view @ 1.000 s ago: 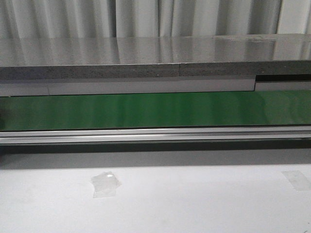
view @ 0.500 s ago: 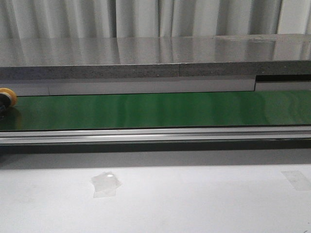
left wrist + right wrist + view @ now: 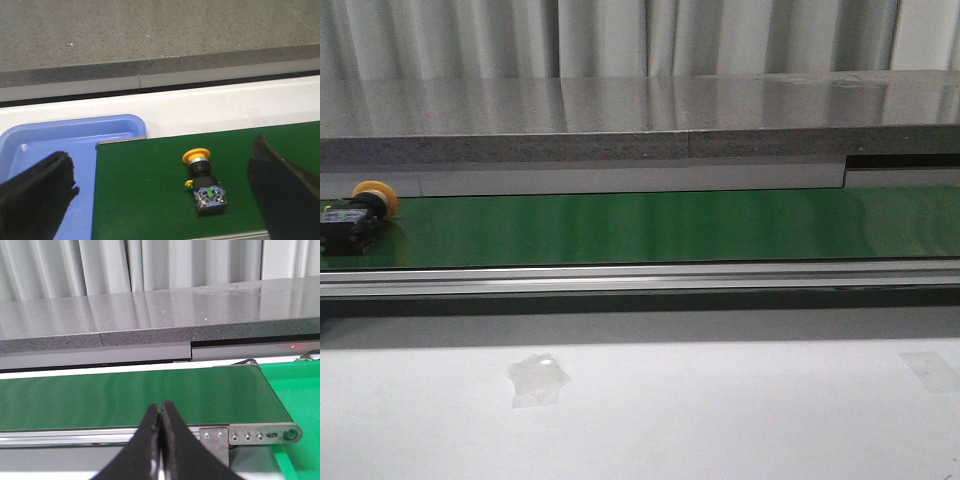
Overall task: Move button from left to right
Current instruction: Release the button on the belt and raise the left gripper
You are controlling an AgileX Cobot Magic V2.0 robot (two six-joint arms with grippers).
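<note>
The button (image 3: 358,212) lies on its side at the far left end of the green belt (image 3: 650,226), its yellow-orange head toward the back. In the left wrist view the button (image 3: 204,182) lies on the belt (image 3: 145,195) between my wide-open left gripper's (image 3: 162,197) fingers (image 3: 35,195), which do not touch it. My right gripper (image 3: 160,412) is shut and empty, in front of the belt's right end (image 3: 150,395). Neither gripper shows in the front view.
A blue tray (image 3: 55,145) sits just beyond the belt's left end. A green bin (image 3: 300,395) sits beyond the belt's right end. A grey stone ledge (image 3: 640,115) runs behind the belt and a metal rail (image 3: 640,278) along its front. Tape patches (image 3: 537,380) lie on the white table.
The button has come into the front view at the left edge and travelled a little rightward along the belt; earlier the belt showed no button.
</note>
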